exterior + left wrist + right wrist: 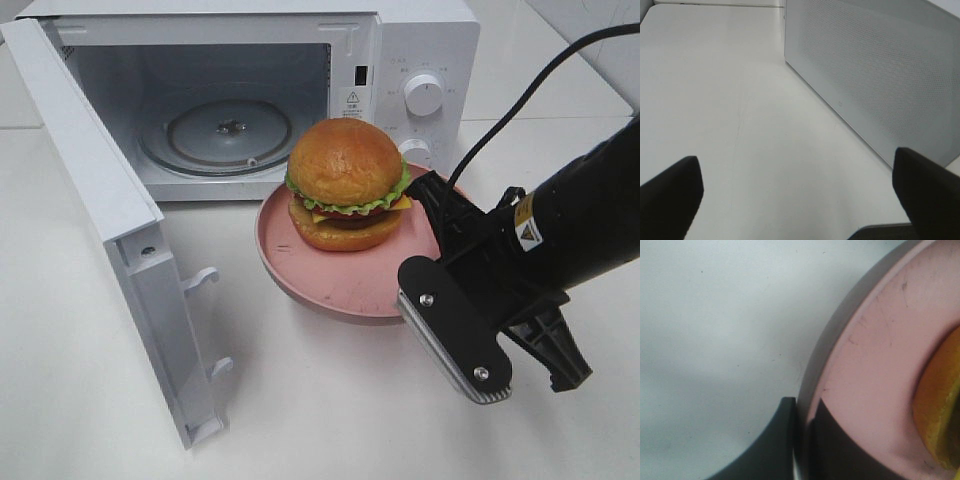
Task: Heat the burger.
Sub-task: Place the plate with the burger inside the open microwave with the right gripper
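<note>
Right end effector [801,415]: jaws closed down to a thin gap, pinching the rim of the pink plate [350,285], one finger on the outer side and one on the inner face. Can't tell whether the plate is off the worktop [330,420] or sitting on it.

Burger [345,185] stands on that plate just past the grip, upright, bun on top, about mid-plate. Nothing holds it but its own weight.

Step in hand, as I read it: carry plate plus burger into the microwave [420,40].

- A one-sided rim pinch is a cantilever, so expect the far edge to droop. Keep the wrist level and move slowly.
- The stacked burger will likely slide or topple on any tilt or jerk, so no sudden stops.
- The cavity mouth lies straight beyond the burger. Lift the plate over the sill, and check the bun dome against the top edge.
- Set the plate down centred on the glass turntable [228,135], deeper in. Open the jaws only once it is seated flat.
- Door [100,200] is swung wide, off to the far side of the plate from the grip. The path looks free.

Left end effector [795,167]: jaws spread wide, holding nothing, over bare worktop beside the door's outer face. It is well placed to close the door later.
</note>
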`<act>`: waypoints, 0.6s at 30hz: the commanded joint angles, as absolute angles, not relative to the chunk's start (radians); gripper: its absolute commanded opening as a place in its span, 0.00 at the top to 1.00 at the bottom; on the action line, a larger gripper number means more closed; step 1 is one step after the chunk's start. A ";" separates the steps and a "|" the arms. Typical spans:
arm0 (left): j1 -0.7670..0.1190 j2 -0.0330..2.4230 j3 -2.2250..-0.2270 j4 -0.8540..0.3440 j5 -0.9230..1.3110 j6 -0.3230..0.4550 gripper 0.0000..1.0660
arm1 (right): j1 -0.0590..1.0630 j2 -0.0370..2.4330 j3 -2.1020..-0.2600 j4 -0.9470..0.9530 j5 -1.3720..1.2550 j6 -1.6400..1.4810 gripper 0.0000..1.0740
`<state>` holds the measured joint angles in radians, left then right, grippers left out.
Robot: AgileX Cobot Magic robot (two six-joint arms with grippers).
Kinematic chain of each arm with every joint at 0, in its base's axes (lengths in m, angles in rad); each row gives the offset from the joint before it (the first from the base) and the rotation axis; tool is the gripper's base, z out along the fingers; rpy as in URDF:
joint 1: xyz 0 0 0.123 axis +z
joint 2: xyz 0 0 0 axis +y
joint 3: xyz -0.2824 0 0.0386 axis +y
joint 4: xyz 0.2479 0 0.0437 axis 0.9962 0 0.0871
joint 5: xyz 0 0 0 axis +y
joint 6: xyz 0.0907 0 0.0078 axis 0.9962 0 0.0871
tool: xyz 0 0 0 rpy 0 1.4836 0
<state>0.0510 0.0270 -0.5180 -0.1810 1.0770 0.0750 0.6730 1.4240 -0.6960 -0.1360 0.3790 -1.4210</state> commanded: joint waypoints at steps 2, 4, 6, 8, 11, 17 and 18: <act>0.048 0.022 -0.515 -0.186 1.070 0.077 0.08 | 0.625 1.408 -0.725 -0.015 0.342 -1.631 1.00; 0.048 0.022 -0.515 -0.186 1.070 0.077 0.08 | 0.611 1.408 -0.725 0.031 0.342 -1.676 1.00; 0.048 0.022 -0.515 -0.186 1.070 0.077 0.08 | 0.605 1.408 -0.725 0.053 0.345 -1.696 1.00; 0.048 0.022 -0.515 -0.186 1.070 0.077 0.08 | 0.605 1.408 -0.725 0.061 0.354 -1.704 1.00; 0.048 0.022 -0.515 -0.186 1.070 0.077 0.08 | 0.606 1.408 -0.725 0.039 0.359 -1.699 1.00; 0.048 0.022 -0.515 -0.186 1.070 0.077 0.08 | 0.609 1.408 -0.726 0.039 0.350 -1.699 1.00; 0.048 0.022 -0.515 -0.186 1.070 0.077 0.08 | 0.609 1.408 -0.726 0.039 0.350 -1.699 1.00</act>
<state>0.0510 0.0270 -0.5180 -0.1810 1.0770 0.0750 0.6080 1.4250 -0.7090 0.0380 0.4020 -1.6790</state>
